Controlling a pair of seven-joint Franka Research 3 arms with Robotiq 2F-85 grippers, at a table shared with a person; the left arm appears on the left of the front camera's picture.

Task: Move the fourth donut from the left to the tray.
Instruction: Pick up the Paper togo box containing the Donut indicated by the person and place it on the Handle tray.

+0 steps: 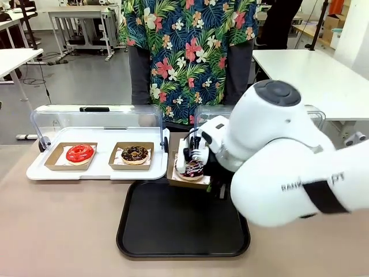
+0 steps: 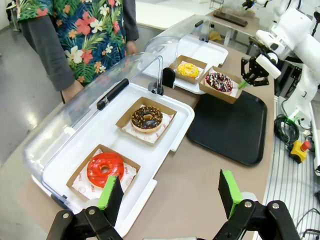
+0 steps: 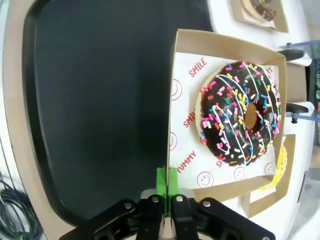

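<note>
Right arm hides fourth donut partly, front view.

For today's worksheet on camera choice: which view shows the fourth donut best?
The right wrist view: the fourth donut lies close, glaze and sprinkles clear. The left wrist view shows it small and distant; the front view shows it partly hidden by the arm.

A lab or workshop hall: white worktables on a grey floor across the upper left, cables trailing beneath them, cardboard boxes stacked upper right.
</note>
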